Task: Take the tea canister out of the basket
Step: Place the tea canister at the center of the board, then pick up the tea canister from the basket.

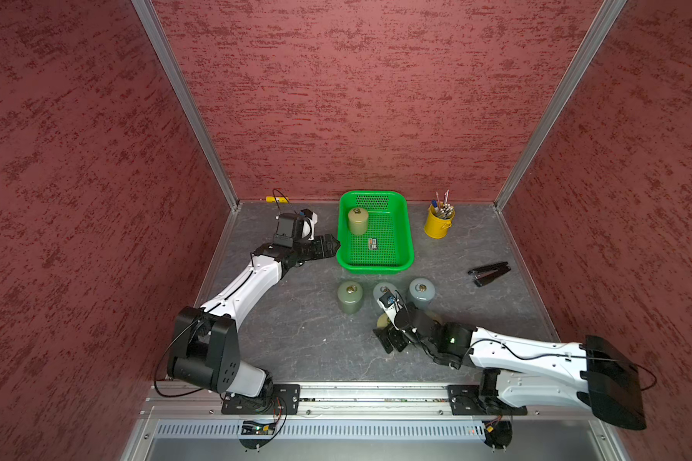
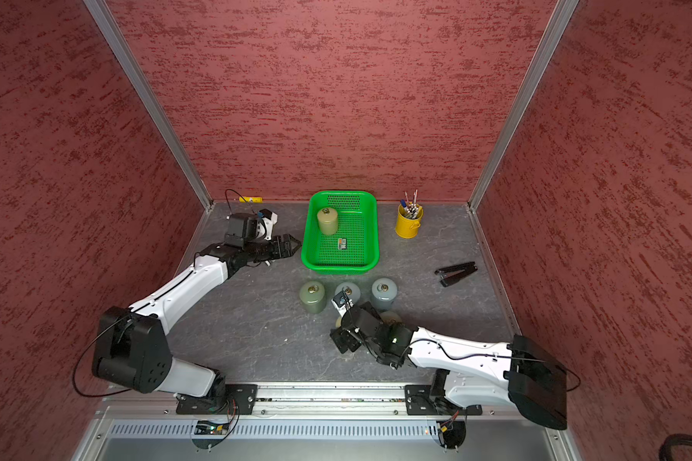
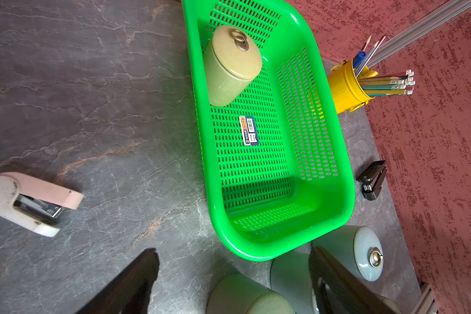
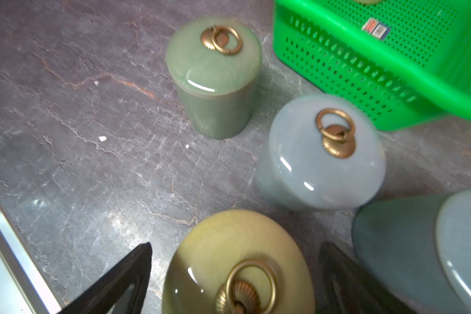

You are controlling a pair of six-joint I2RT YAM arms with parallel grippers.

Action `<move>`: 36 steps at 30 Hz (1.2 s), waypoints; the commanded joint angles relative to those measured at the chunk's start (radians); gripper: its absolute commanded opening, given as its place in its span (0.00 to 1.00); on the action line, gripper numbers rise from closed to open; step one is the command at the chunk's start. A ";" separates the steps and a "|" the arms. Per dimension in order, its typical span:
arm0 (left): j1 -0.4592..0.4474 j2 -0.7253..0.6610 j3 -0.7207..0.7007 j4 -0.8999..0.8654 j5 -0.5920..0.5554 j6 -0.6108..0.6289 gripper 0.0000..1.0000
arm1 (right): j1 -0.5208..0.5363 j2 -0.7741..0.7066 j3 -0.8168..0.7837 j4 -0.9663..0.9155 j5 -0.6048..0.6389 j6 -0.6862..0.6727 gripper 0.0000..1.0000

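The green basket (image 1: 404, 239) (image 2: 370, 239) (image 3: 335, 152) stands at the back middle of the table. A yellowish-olive tea canister (image 1: 357, 221) (image 2: 327, 220) (image 3: 231, 65) with a brass ring lid stands upright in its far left corner. My left gripper (image 1: 332, 242) (image 3: 234, 251) hovers open just outside the basket's left rim, holding nothing. My right gripper (image 1: 390, 341) (image 4: 235, 252) is near the table's front, its open jaws either side of another yellowish canister (image 4: 237, 266) that stands on the table, a gap showing beside one finger.
Three more canisters stand in a row before the basket: olive (image 1: 349, 297), pale grey (image 4: 321, 155), blue-grey (image 1: 421, 293). A yellow bucket (image 1: 438, 225) of pencils is at the back right, with a black stapler (image 1: 490, 273) nearer. A pink stapler (image 3: 25, 204) lies under the left arm.
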 commanded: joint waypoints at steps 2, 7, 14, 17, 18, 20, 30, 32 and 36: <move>0.014 0.005 0.018 0.022 0.023 0.005 0.90 | 0.011 -0.072 0.082 -0.066 0.039 -0.059 0.98; 0.032 0.001 0.020 0.027 0.043 -0.002 0.90 | 0.001 -0.098 0.191 -0.097 0.099 -0.168 0.98; 0.037 -0.018 0.016 0.010 0.019 0.018 0.90 | -0.296 0.179 0.609 -0.304 -0.144 -0.215 0.99; 0.037 -0.031 0.011 0.003 0.002 0.026 0.91 | -0.394 0.362 0.813 -0.392 -0.237 -0.253 0.99; 0.037 -0.036 0.008 -0.001 -0.005 0.030 0.91 | -0.413 0.420 0.872 -0.410 -0.240 -0.272 0.99; 0.037 -0.044 0.001 -0.004 -0.023 0.039 0.91 | -0.461 0.517 0.972 -0.430 -0.285 -0.290 0.99; 0.039 -0.039 -0.025 0.034 -0.023 0.059 0.95 | -0.596 0.958 1.429 -0.497 -0.405 -0.301 0.99; 0.042 -0.033 -0.026 0.042 -0.024 0.061 0.95 | -0.604 1.035 1.509 -0.493 -0.399 -0.305 0.99; 0.047 -0.029 -0.032 0.055 -0.022 0.064 0.95 | -0.622 1.213 1.733 -0.548 -0.413 -0.313 0.99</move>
